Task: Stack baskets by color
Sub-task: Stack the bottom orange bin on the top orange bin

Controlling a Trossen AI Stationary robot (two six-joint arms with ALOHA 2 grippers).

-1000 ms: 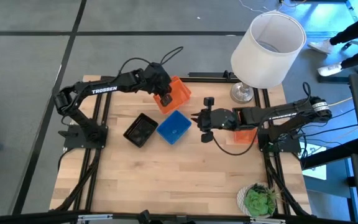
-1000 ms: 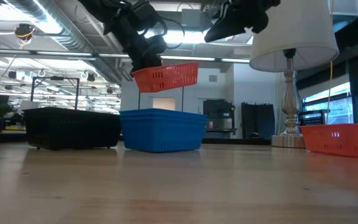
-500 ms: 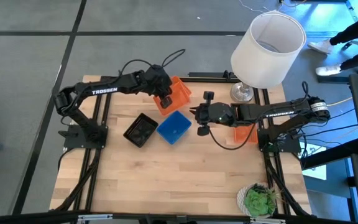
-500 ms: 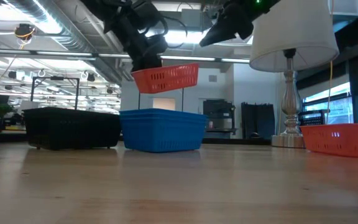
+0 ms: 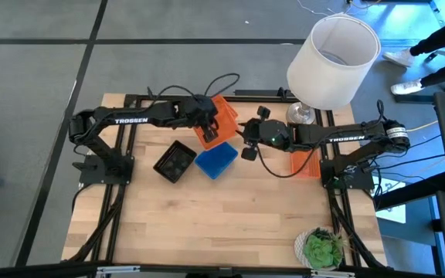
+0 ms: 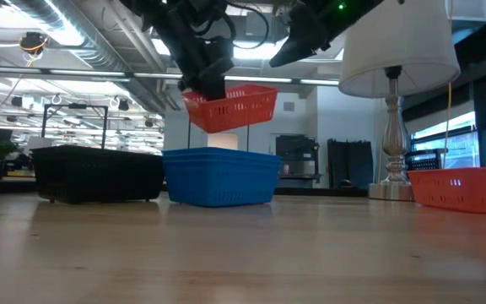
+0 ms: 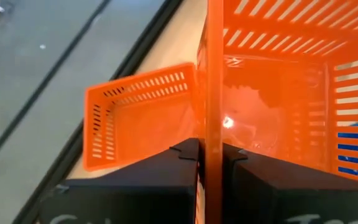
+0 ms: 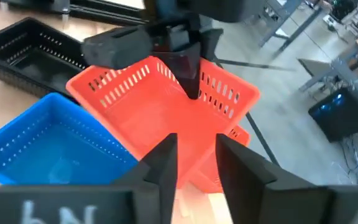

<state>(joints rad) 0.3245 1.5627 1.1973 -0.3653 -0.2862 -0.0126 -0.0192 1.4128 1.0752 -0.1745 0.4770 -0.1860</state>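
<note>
My left gripper [image 5: 205, 123] is shut on an orange basket [image 5: 219, 122] held in the air above the table's far middle. Below it, a stack of blue baskets [image 6: 220, 176] rests flat on the table, with a black basket [image 5: 174, 161] to its left. A second orange basket [image 7: 135, 118] lies by the far edge, and a third [image 5: 304, 164] sits under the right arm. My right gripper [image 8: 194, 162] is open, close to the held basket's right side; whether it touches it, I cannot tell. My left gripper pinches one side wall [image 7: 205, 134] of the orange basket, one finger inside the basket and one outside. The fingers slant down from the table's left. The basket [image 6: 230, 108] hangs below them, lifted clear of the blue stack, open side up and slightly tilted.
A lamp with a large white shade [image 5: 333, 60] stands at the far right corner, its base [image 6: 392, 187] next to the right orange basket. A green plant [image 5: 323, 247] sits at the near right corner. The near half of the wooden table [image 5: 207, 224] is bare.
My left gripper has moved a little nearer, carrying the orange basket, which has rolled somewhat and stays clear of the blue stack. My right gripper has gone toward the far edge, closer to the held basket, and has rolled.
</note>
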